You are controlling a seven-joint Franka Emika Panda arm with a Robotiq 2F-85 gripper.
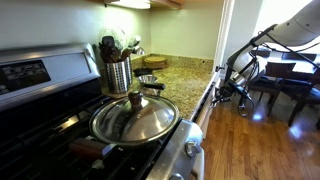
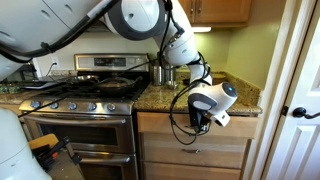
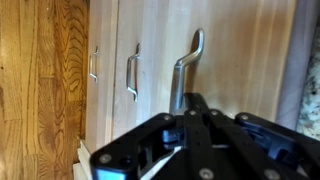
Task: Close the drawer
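The drawer [image 2: 160,124] is the top light-wood front under the granite counter, and it stands slightly open. No spice jars or drawer interior show. In the wrist view the drawer front [image 3: 240,45] fills part of the frame, with its curved metal handle [image 3: 188,60] just beyond my fingertips. My black gripper [image 3: 192,100] has its fingers together, right at the handle's lower end. It hangs in front of the drawer in both exterior views [image 2: 203,122] [image 1: 222,95]. Whether it touches the front is unclear.
A steel stove [image 2: 80,100] stands beside the cabinet, with a lidded pan [image 1: 135,118] on it. A utensil canister [image 1: 118,72] sits on the granite counter [image 1: 185,85]. Two lower drawer handles [image 3: 131,72] [image 3: 94,63] show. Wood floor [image 1: 260,140], a dining table with chairs [image 1: 285,75] and a white door [image 2: 297,90] are nearby.
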